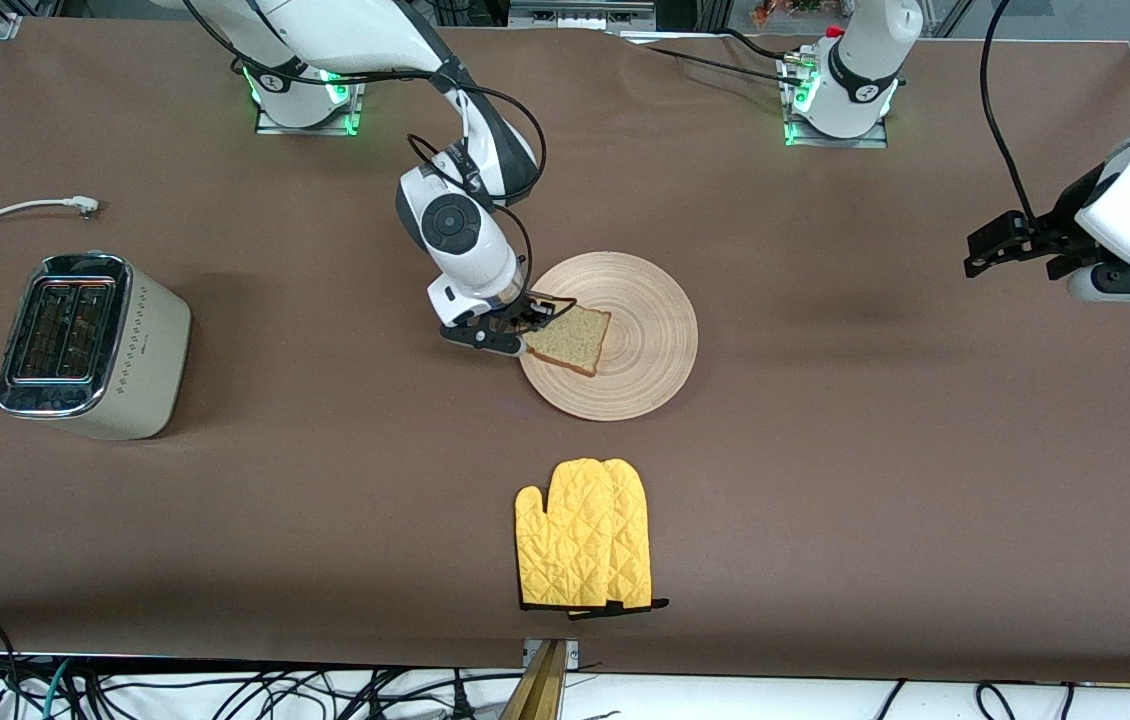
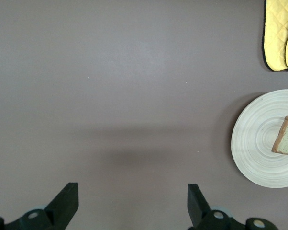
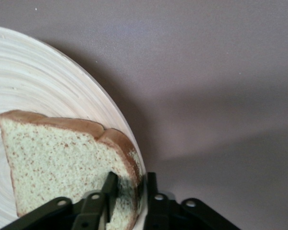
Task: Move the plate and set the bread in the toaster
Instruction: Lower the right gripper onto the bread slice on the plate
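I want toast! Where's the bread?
The bread lies on the plate mid-table, at its edge toward the right arm's end, farther from the camera than the mitt.

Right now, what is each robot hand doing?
Left end effector: open, holding nothing, waiting over bare table.
Right end effector: closing on the bread at the plate.

We see a brown table (image 1: 825,450) bearing a toaster (image 1: 115,350), wooden plate (image 1: 650,340) and yellow oven mitt (image 1: 585,535).
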